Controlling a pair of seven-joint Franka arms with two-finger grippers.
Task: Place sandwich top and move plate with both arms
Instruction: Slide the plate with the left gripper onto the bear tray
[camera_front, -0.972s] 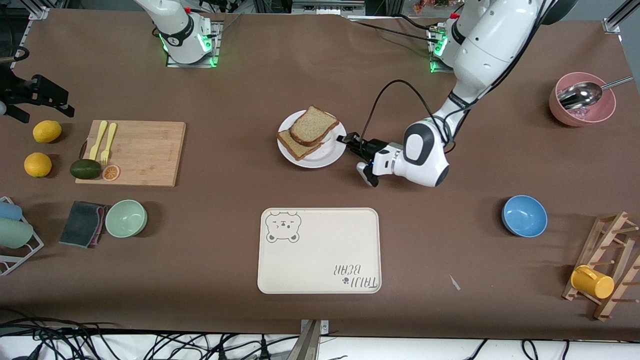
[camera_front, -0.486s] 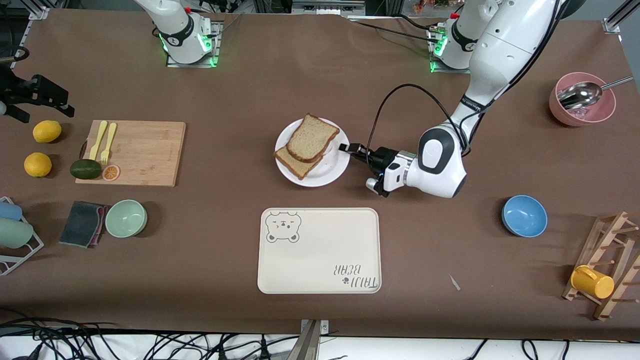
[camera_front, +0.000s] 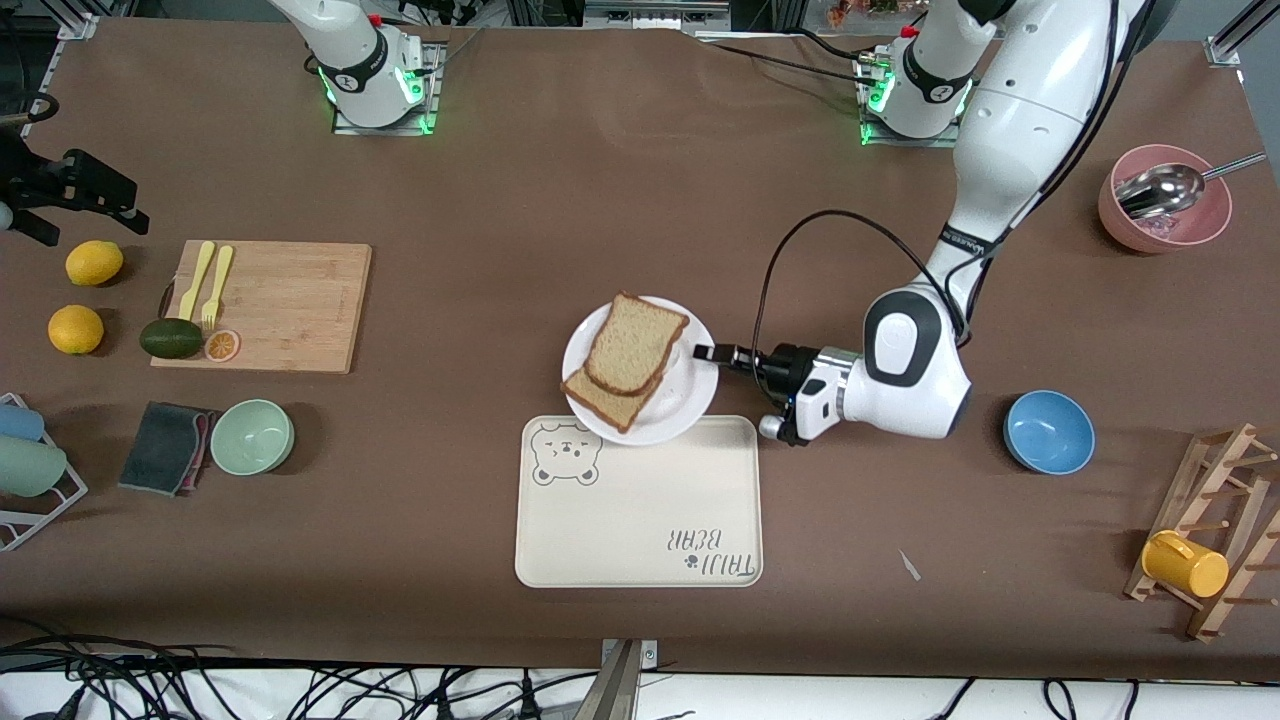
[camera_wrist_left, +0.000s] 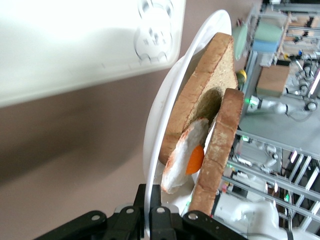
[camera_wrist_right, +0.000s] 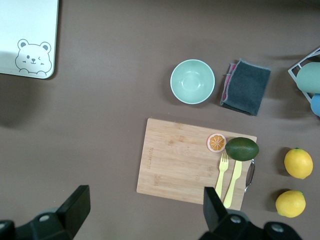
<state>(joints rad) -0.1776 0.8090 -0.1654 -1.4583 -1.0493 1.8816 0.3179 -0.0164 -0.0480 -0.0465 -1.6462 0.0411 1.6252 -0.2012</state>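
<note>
The white plate is held up over the edge of the bear-print tray that is farther from the front camera. On it lie two brown bread slices. The sandwich top rests askew on the lower slice. My left gripper is shut on the plate's rim at the left arm's side. In the left wrist view the rim passes between the left gripper's jaws, and a fried egg shows between the lower slice and the sandwich top. My right gripper is open and empty, high over the wooden board.
The wooden board carries a yellow fork, a yellow knife, an avocado and an orange slice. Two lemons, a green bowl and a dark cloth are near it. A blue bowl, a pink bowl and a cup rack are at the left arm's end.
My left gripper has carried the plate with the sandwich toward the front camera, from the table's middle to over the tray's edge. The right arm has not visibly moved.
</note>
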